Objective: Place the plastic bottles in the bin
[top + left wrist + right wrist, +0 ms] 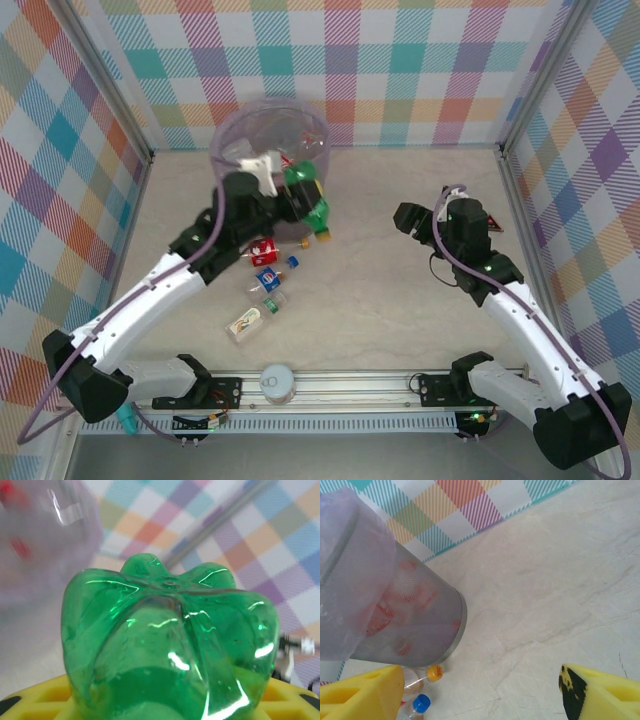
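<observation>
The left gripper (298, 205) is clamped on the green bottle (315, 210). It sits in the upper middle of the top view, just in front of the bin (222, 135). The bottle is up off the table (400, 300), right by the bin's near wall. In the left wrist view the bumpy bottom of the green bottle (170, 645) fills most of the frame. The yellow fingers (35, 697) peek out along the bottom edge. The bin (40, 545) is a blurry lilac shape in the upper left.

Below the gripper in the top view, a few small bottles lie on the table. There is a red-label bottle (262, 250), a blue-label bottle (268, 277) and a clear bottle (245, 322). A white canister (276, 382) stands at the bottom middle, by the rail.

The right gripper (410, 218) is at the right of the top view, well apart from the bin. In its wrist view the right gripper (480, 695) has its yellow fingers (360, 695) spread wide with nothing between them. The bin (415, 615) is at the left, with red shapes showing through its wall. An orange-cap bottle (427, 674) and a blue-cap bottle (420, 703) lie beside its base.
</observation>
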You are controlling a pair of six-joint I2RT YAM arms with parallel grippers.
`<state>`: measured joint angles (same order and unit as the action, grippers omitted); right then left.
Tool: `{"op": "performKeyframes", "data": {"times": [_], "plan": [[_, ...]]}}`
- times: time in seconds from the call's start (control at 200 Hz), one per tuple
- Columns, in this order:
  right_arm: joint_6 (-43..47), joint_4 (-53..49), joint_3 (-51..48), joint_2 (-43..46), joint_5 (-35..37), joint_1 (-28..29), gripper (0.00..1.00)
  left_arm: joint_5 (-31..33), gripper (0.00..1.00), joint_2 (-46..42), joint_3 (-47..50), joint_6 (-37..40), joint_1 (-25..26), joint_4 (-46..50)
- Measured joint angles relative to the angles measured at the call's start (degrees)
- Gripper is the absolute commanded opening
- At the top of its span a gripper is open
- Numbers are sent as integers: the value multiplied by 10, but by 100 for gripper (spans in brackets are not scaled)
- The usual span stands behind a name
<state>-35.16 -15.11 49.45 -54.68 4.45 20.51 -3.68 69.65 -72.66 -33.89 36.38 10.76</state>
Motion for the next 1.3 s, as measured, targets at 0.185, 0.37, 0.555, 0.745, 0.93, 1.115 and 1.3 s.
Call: {"op": "performKeyframes", "data": {"times": [0.185, 0.37, 0.555, 0.745, 0.93, 1.115, 1.3], "plan": [[0, 0, 0, 4, -14, -11, 81, -39, 17, 33, -148, 53, -99, 69], [0, 0, 0, 4, -26, -14, 81, -39, 13, 107, -264, 104, -168, 99], [0, -2, 0, 4, -32, -15, 81, -17, 12, 206, -354, 164, -191, 139], [0, -13, 0, 11, -35, -18, 82, -23, 12, 292, -405, 197, -194, 179], [0, -12, 1, 5, -37, -26, 82, -18, 12, 320, -410, 221, -194, 210], [-1, -10, 1, -7, -48, -26, 82, -17, 16, 356, -459, 240, -188, 224], [0, -9, 1, -7, -49, -26, 82, 2, 36, 407, -515, 264, -188, 262]]}}
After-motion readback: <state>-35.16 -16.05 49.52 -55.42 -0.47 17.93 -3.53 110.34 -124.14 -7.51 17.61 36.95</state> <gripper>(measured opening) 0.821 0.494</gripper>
